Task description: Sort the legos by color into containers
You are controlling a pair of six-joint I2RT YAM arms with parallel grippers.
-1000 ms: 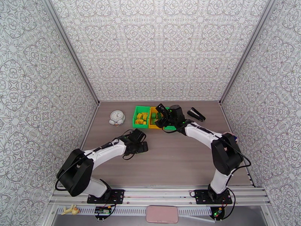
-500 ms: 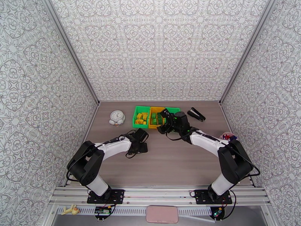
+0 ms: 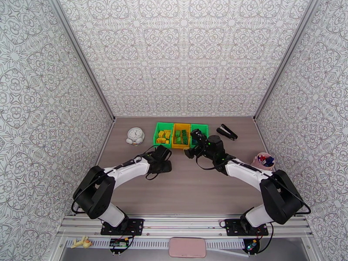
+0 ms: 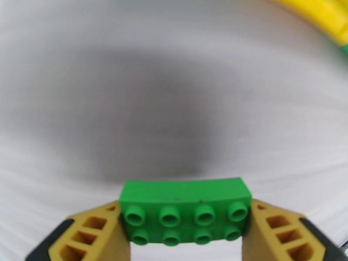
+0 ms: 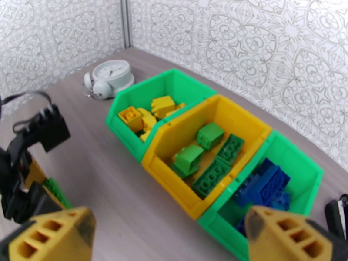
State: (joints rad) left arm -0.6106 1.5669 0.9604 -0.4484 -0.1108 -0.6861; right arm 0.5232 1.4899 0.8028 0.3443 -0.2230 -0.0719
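Left hand [image 4: 185, 218] is clamped on 1 green lego [image 4: 185, 201] by its short ends, low over the tabletop [image 4: 174, 83], just short of the yellow middle bin [image 5: 167, 164]. I'd lift straight up, carry it over the rim and drop it low beside the other green legos [image 5: 209, 170]. Right hand [image 5: 169, 235] hangs wide apart nearby, so watch it.
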